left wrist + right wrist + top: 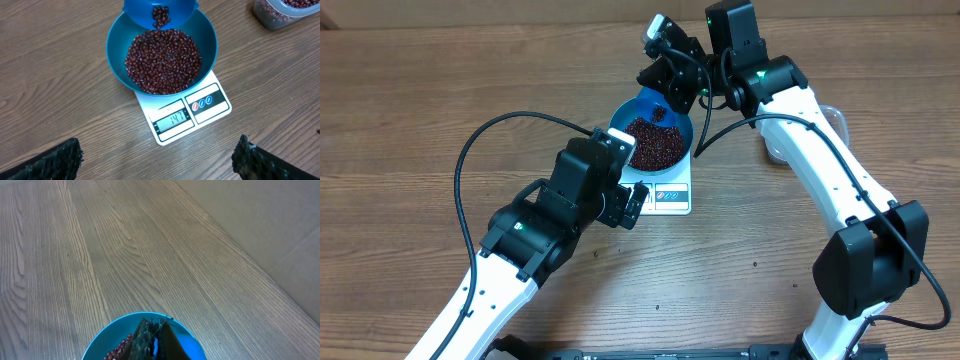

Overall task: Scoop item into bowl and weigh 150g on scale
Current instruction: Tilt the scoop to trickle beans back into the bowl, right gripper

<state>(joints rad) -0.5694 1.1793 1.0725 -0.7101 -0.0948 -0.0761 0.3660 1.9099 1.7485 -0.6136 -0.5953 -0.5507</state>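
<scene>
The blue bowl (682, 131) (205, 40) stands on the white scale (672, 195) (200, 120) and holds a heap of dark red-brown beans (655, 143) (162, 60). The scale's display reads 147. My right gripper (667, 88) (157, 340) is shut on a small blue scoop (648, 103) (145, 10) (110, 335), tilted over the bowl's far rim with a few beans (160, 16) (119, 349) in it. My left gripper (632, 205) (157, 160) is open and holds nothing; it sits high above the front-left corner of the scale, fingers (47, 162) wide apart.
A clear plastic tub (832, 118) (282, 12) with more beans stands right of the bowl, partly hidden under my right arm. A couple of stray beans (754, 264) lie on the wooden table (440, 90) near the front.
</scene>
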